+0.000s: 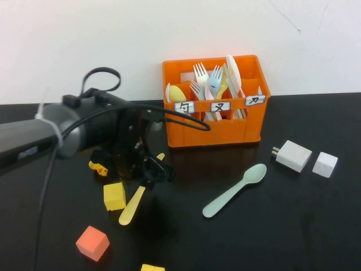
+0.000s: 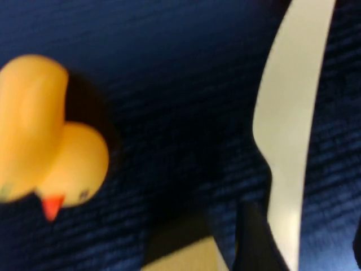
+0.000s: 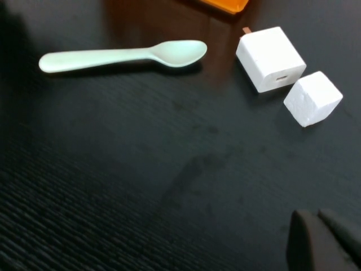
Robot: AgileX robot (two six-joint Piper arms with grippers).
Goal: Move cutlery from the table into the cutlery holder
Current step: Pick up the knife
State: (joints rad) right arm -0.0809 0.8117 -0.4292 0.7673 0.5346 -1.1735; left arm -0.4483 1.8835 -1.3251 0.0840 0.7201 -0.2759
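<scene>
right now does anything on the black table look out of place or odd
Nothing is spilled or damaged. The pale mint-green plastic spoon and pale yellow plastic knife lie outside the orange plastic crate, amid unrelated blocks. The left gripper is at the knife; the right gripper shows only in its wrist view.

Behind my workspace, a plain white painted wall point(image 1: 113, 39) fills the upper part of the frame, with a faint thin crack at upper right. Below it, the flat glossy black table point(image 1: 282, 226) spans the lower half, catching soft, even light and dim reflections.
</scene>
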